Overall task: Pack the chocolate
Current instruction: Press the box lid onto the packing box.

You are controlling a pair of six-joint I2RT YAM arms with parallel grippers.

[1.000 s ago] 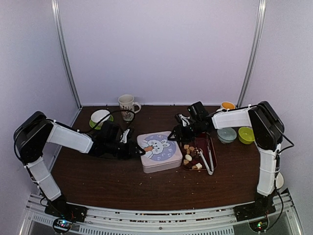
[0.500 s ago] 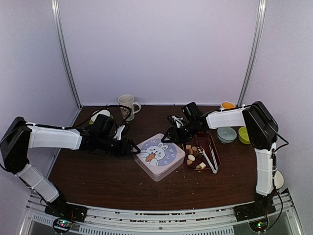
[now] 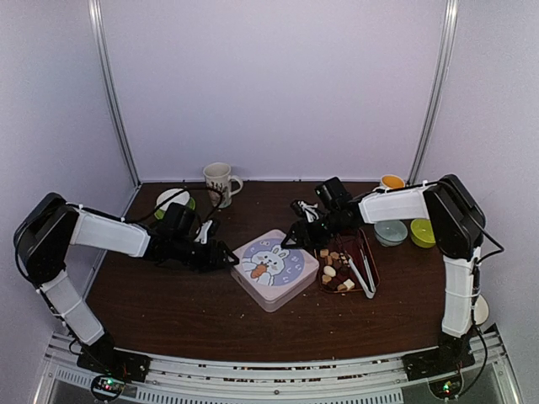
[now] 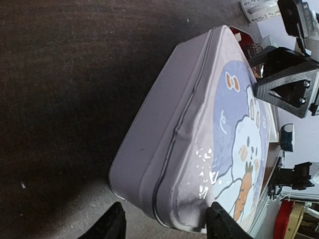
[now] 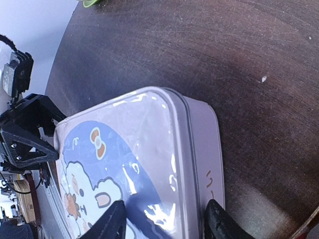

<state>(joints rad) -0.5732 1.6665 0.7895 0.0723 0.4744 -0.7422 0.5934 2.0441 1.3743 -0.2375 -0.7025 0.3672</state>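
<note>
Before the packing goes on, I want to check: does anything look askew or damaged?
Yes. The rabbit tin sits turned at an angle to the front edge of the table. In the left wrist view its lid seam shows a small kink, like a dent.

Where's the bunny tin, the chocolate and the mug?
tin (image 3: 274,268), top view, on the bunny picture on its lid.
chocolate (image 3: 329,271), top view, on a pale round piece.
mug (image 3: 218,179), top view, on its white side.
</note>
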